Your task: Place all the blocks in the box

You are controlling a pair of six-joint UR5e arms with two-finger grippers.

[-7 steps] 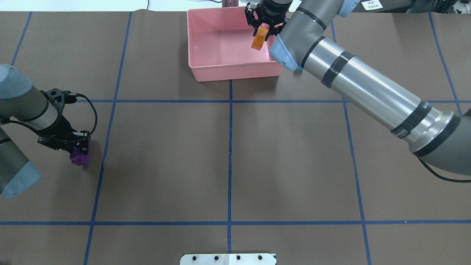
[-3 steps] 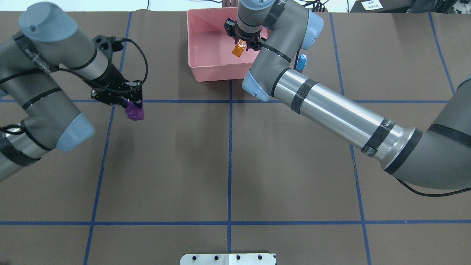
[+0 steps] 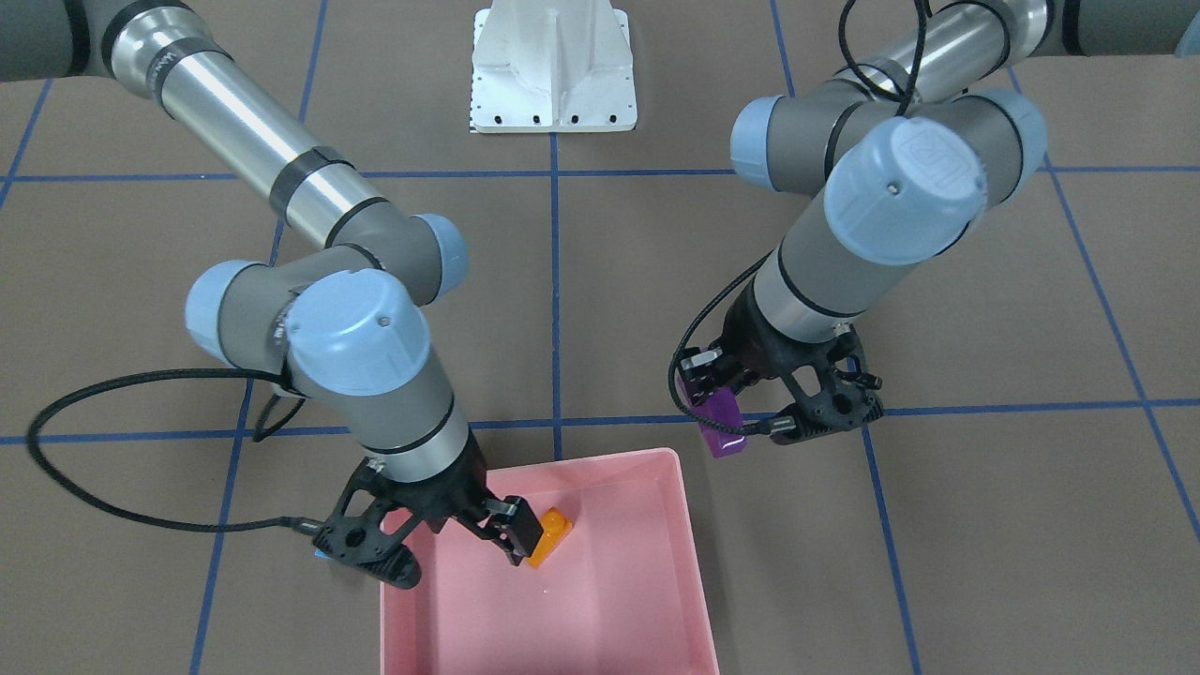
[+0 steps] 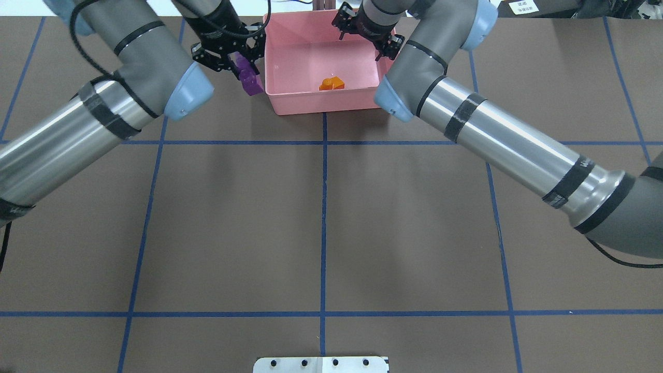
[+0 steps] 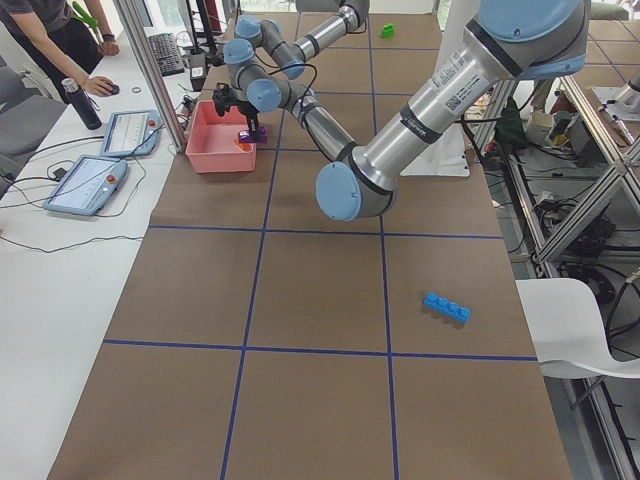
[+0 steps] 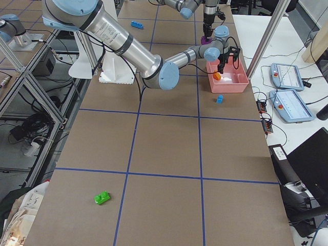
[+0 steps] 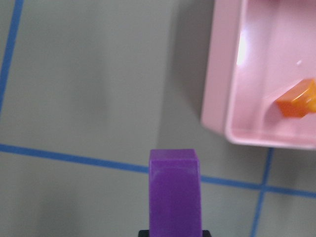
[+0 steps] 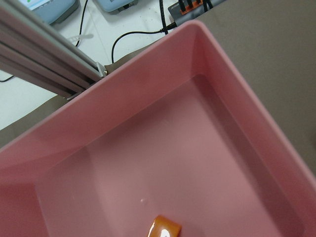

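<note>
At the far edge of the desk, mid-length, sits the box [image 4: 321,103]. The orange block [image 4: 331,83] lies on its floor, near the wall on the robot's side.

- Right gripper [image 3: 452,555]: above the box interior, fingers spread wide, nothing between them. Its drop looks done.
- Left gripper [image 4: 241,65]: clamped on the purple block [image 4: 251,80], hanging off the desk just outside the box's left wall. The left wrist view shows the block over bare desk, not over the rim.
- Outside the box: small blue block [image 6: 219,99] on the desk just beside the box's right wall, long blue block [image 5: 446,308] toward the robot-side left corner, green block [image 6: 102,197] toward the robot-side right corner.

Step in hand, as I read it: delivery of the purple block, second of five.

Next move: shift the left gripper sideways across the left wall with the block's lower end kept above the rim, then part the fingers over open floor, clear of orange. Both grippers are crowded at the box, so the right should back out first. Small blue is its nearest pick.
</note>
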